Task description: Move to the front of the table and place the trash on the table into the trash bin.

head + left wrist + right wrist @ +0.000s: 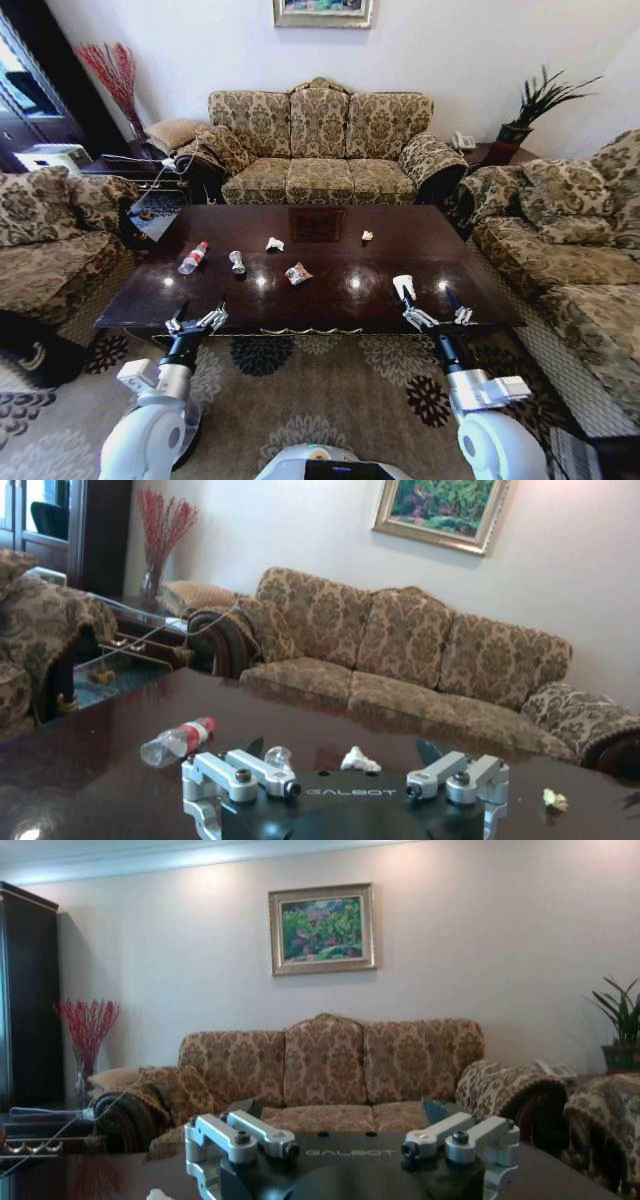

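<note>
Bot parked at front of glossy dark red-brown wood table (330, 290). Left gripper (196, 322) & right gripper (437, 318) both spread, empty, hovering at near edge, prob staged for reach. Clear plastic bottle w/ red cap (192, 257), wrappers lie scattered mid-table, white paper cup near edge by right gripper.

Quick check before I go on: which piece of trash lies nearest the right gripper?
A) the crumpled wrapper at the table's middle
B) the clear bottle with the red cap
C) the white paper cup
C: the white paper cup stands on the table just beside the open right gripper.
</note>
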Available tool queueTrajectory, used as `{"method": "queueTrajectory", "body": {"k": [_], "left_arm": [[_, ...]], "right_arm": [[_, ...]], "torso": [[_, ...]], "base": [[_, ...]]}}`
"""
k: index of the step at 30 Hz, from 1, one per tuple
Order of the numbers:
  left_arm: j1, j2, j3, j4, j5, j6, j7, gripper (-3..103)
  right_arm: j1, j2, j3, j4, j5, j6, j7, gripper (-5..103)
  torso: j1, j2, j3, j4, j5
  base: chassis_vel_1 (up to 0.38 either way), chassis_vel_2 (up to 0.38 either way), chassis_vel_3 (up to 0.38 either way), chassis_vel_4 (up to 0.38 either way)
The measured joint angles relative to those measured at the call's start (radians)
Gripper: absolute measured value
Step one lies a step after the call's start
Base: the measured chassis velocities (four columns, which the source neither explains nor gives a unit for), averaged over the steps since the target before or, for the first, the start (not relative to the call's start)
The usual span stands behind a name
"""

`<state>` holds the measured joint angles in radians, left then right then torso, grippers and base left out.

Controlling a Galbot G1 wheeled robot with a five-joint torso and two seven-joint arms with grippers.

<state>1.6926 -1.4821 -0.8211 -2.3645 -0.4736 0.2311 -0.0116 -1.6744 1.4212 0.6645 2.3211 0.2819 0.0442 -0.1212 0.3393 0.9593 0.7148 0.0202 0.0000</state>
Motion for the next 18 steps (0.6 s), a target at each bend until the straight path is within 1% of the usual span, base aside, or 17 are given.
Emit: {"method": "queueTrajectory", "body": {"k": [3,4,6,9,10,11,12,14,18], "left_arm": [[0.000,-0.001,-0.001,0.000,0.001,-0.003,0.001,100],[0.000,-0.001,-0.001,0.004,0.002,-0.011,-0.002,103],[0.000,-0.002,-0.001,0.004,0.002,-0.012,-0.004,103],[0.000,-0.003,-0.002,0.002,0.002,-0.012,-0.006,100],[0.000,-0.004,-0.002,0.000,0.002,-0.012,-0.006,99],[0.000,-0.004,-0.003,-0.005,0.002,-0.009,-0.007,96],[0.000,-0.004,-0.003,-0.005,0.002,-0.009,-0.007,96],[0.002,-0.008,-0.003,-0.014,0.001,-0.006,-0.010,100],[0.004,-0.016,0.001,-0.023,0.001,-0.004,-0.010,100]], "right_arm": [[0.000,-0.006,0.003,-0.003,0.002,0.004,0.001,100],[0.002,-0.008,0.003,-0.005,0.007,0.006,0.010,100],[0.003,-0.008,0.002,-0.005,0.009,0.006,0.013,100],[0.003,-0.006,-0.001,-0.005,0.011,0.006,0.018,100],[0.003,-0.006,-0.002,-0.005,0.011,0.006,0.017,100],[0.003,-0.005,-0.003,-0.005,0.009,0.006,0.013,100],[0.003,-0.005,-0.003,-0.005,0.009,0.006,0.013,100],[0.003,-0.003,-0.005,-0.005,0.006,0.014,0.008,100],[-0.004,0.000,-0.005,-0.005,0.004,0.024,0.002,100]], "torso": [[0.000,0.000,0.000,-0.0001,0.0001],[0.000,0.000,0.000,0.0000,0.0002],[0.000,0.000,0.000,-0.0001,0.0001],[0.000,0.000,0.000,-0.0001,0.0002],[0.000,0.000,0.000,-0.0001,0.0002],[0.000,0.000,0.000,-0.0001,0.0001],[0.000,0.000,0.000,-0.0001,0.0001],[0.000,0.000,0.000,0.0000,-0.0001],[0.000,0.000,0.000,-0.0001,0.0003]], "base": [[0.034,0.015,-0.039,-0.009],[0.064,0.057,-0.073,-0.039],[0.081,0.057,-0.073,-0.058],[0.136,0.100,-0.116,-0.093],[0.176,0.149,-0.138,-0.161],[0.226,0.196,-0.172,-0.220],[0.226,0.196,-0.172,-0.220],[0.242,0.236,-0.213,-0.220],[0.276,0.251,-0.268,-0.266]]}}
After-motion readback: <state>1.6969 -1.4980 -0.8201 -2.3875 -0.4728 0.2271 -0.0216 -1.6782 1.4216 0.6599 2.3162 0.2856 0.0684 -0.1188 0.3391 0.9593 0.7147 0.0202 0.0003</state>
